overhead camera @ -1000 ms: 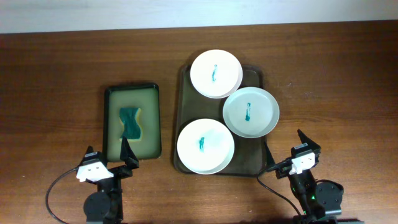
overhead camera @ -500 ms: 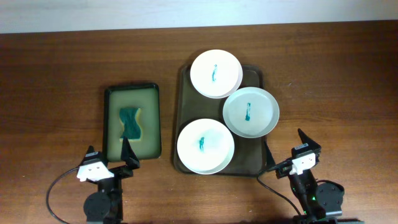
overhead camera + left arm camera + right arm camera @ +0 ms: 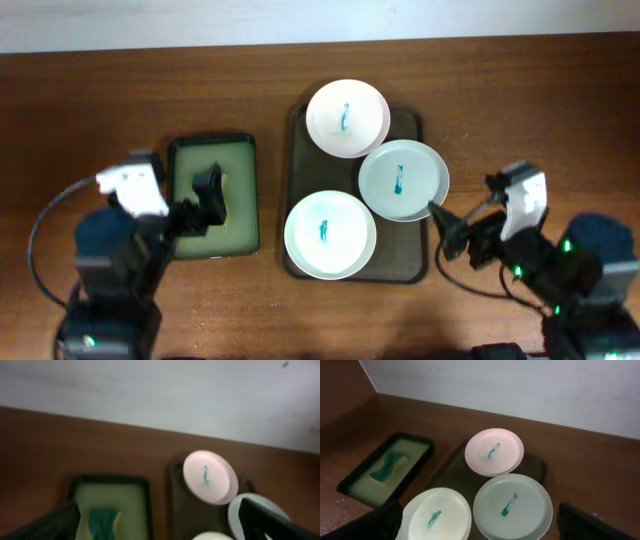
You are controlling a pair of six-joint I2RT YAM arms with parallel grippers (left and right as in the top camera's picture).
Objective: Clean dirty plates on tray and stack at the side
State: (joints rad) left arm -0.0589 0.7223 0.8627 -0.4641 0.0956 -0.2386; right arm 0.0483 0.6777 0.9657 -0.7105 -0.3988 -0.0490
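Note:
Three white plates, each with a teal smear, lie on the dark olive tray (image 3: 419,262): a far plate (image 3: 347,118), a right plate (image 3: 403,180) and a front-left plate (image 3: 330,233). They also show in the right wrist view as the far plate (image 3: 494,452), the right plate (image 3: 512,505) and the front-left plate (image 3: 437,515). My left gripper (image 3: 205,195) is open and empty above the sponge tray (image 3: 212,145). My right gripper (image 3: 468,207) is open and empty just right of the olive tray, near the right plate.
A teal-and-yellow sponge (image 3: 102,520) lies in the black-rimmed green tray (image 3: 110,482); my left gripper hides most of it from overhead. Bare wooden table (image 3: 540,120) lies to the right of the olive tray, and a pale wall runs along the far edge.
Both arms have risen from the table's front edge and moved forward. The left gripper now hangs over the sponge tray; the right sits beside the olive tray's right edge. The plates have not moved.

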